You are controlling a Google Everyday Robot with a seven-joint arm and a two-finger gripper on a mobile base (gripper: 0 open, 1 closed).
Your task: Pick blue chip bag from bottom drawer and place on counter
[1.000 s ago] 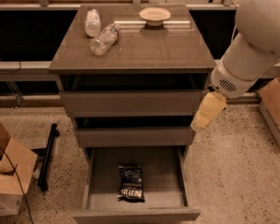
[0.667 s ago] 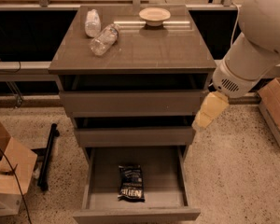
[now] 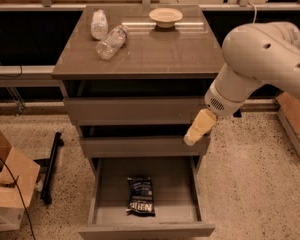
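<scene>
Blue chip bag [image 3: 141, 196]: lies flat inside the open bottom drawer [image 3: 145, 230], near front centre. Gripper [image 3: 192, 138]: hangs above the drawer's right side, apart from the bag; released or clenched, cannot tell. Counter [image 3: 160, 54]: bears rear bottle [image 3: 99, 24], perhaps upright; front bottle [image 3: 111, 41], toppled; bowl [image 3: 165, 17].

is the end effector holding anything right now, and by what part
Nothing is held. The end effector hangs at the right end of the middle drawer, while the blue chip bag lies untouched in the bottom drawer.
</scene>
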